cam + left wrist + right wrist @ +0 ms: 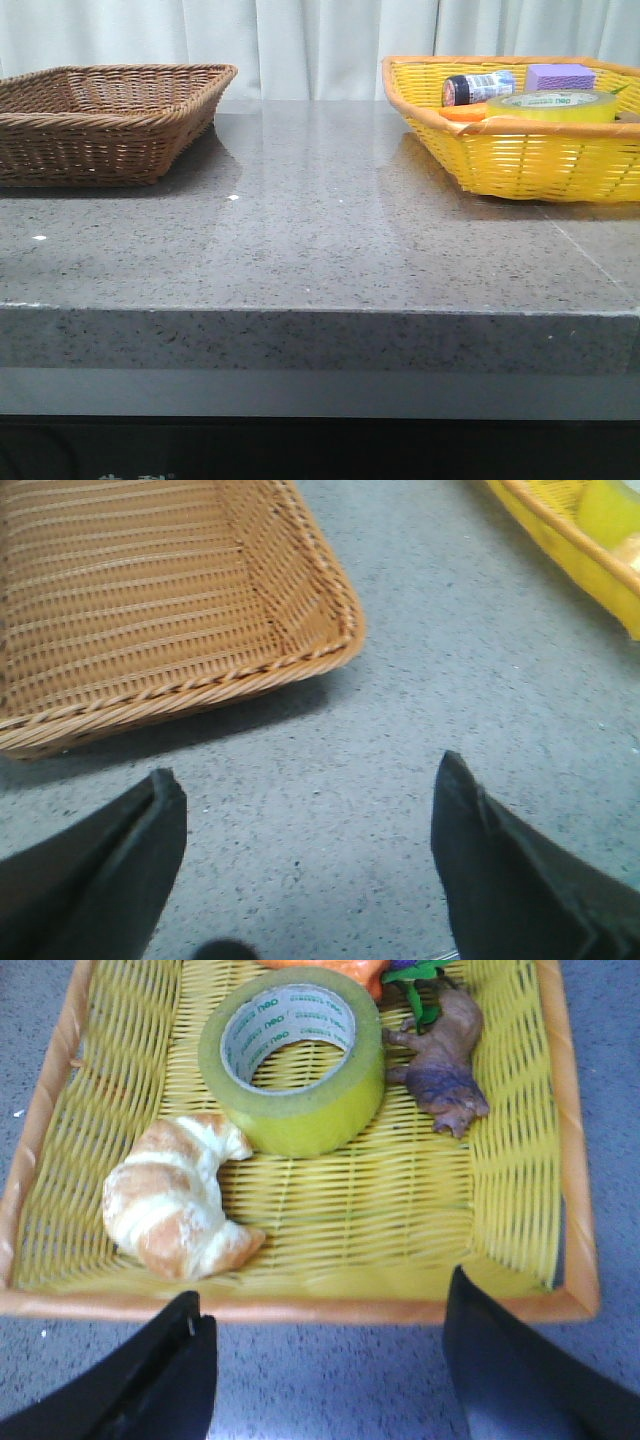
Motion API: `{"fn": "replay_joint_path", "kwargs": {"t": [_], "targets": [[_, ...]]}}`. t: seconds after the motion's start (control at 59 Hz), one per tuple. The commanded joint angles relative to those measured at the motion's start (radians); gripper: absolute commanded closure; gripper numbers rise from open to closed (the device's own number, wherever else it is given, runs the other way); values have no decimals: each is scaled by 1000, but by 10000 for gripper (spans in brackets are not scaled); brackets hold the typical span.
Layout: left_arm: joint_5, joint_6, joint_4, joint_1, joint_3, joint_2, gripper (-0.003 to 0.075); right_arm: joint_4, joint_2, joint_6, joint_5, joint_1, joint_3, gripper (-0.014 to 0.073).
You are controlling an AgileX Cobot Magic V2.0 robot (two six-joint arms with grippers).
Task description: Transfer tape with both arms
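The tape [292,1052], a wide yellow roll with a white core and green print, lies flat in the yellow basket [300,1308]; in the front view the tape [555,104] shows above the basket's rim [520,125]. My right gripper [325,1305] is open and empty, over the grey table just outside the basket's near rim, apart from the tape. My left gripper [310,790] is open and empty above bare table, near a corner of the brown wicker basket [150,610]. Neither arm shows in the front view.
The brown basket [100,115] stands at the back left. The yellow basket also holds a croissant [175,1200], a brown toy animal [445,1070], a dark bottle with blue label [478,88], a purple block [560,76] and an orange item [465,113].
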Motion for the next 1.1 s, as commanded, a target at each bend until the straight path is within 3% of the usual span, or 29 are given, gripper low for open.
{"fn": "replay_joint_path", "kwargs": {"t": [0.0, 0.203, 0.373, 0.728, 1.084], "targets": [[-84, 0, -11, -21, -33, -3, 209, 8, 88, -4, -13, -5, -110, 88], [-91, 0, -17, -21, -33, -3, 209, 6, 306, -4, 73, -5, -309, 88], [-173, 0, -62, -21, -33, -5, 209, 6, 469, -4, 128, -5, -457, 88], [-204, 0, -67, -21, -33, -3, 209, 6, 711, -4, 207, -5, -710, 88], [-204, 0, -67, -21, -33, -3, 209, -22, 836, -4, 245, -5, -821, 88]]}}
